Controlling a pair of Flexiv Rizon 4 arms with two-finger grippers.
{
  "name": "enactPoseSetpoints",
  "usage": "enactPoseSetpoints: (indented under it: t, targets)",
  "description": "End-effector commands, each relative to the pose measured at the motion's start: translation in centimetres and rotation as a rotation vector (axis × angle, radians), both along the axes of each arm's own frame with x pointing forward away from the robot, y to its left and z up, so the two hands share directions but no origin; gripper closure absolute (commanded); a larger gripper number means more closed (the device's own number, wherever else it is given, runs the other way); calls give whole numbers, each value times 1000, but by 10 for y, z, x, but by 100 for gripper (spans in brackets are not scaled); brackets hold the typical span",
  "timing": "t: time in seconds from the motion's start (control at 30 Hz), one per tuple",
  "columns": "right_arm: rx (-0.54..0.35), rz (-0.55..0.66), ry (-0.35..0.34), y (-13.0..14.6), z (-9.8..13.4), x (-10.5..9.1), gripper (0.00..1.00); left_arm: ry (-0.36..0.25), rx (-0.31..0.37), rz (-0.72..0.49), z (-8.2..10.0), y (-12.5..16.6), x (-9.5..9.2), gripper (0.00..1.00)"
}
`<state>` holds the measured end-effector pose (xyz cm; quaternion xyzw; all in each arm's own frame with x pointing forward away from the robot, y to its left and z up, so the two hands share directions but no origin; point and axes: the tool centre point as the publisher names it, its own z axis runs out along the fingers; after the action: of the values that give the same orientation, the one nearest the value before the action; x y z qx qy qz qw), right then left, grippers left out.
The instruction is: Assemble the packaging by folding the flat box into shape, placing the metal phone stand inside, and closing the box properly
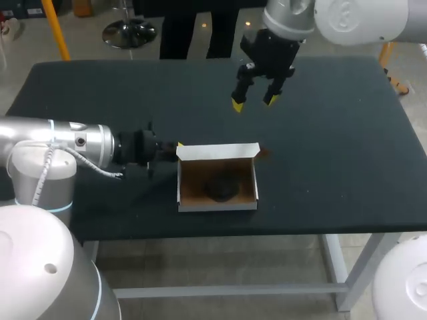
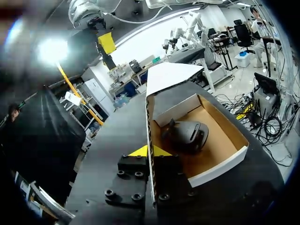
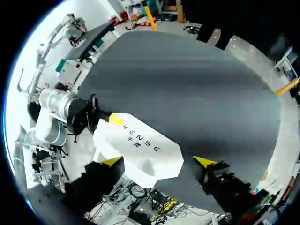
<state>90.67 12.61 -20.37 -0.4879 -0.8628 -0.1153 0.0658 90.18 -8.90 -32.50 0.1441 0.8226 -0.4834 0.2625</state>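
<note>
Our left gripper (image 1: 175, 151) pinched the left edge of the box's lid, steadying it near the front edge of the table (image 1: 333, 147); the phone stand (image 1: 221, 189) lay inside; the lid (image 1: 218, 152) stood upright at the far wall. Our right gripper (image 1: 253, 103) hung spread and empty beyond it; we judged it should press the lid's back evenly, forward and down, against that hold.

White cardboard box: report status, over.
Left pincer clamped on left lid edge of white cardboard box. Right pincer open, above table beyond it. Black metal phone stand inside, lid open. No obstruction seen.
</note>
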Motion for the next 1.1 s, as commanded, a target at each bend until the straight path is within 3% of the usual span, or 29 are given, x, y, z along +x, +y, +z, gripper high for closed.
enactPoseSetpoints:
  t: [0.03,0.27,0.5,0.93,1.1]
  targets:
    - [2,-91,79,-2,-1,1,0,-40,-14,20,-4,3,-1,100]
    - [28,-272,262,-9,-4,-9,0,-115,-4,21,-8,5,-2,100]
    - [32,-432,393,-14,-10,-27,0,-139,6,20,-15,3,-3,100]
    - [29,-433,396,-14,-11,-29,0,-192,6,13,-21,4,-7,100]
    - [-28,-528,477,-11,-21,-35,0,-222,5,8,-22,6,-9,100]
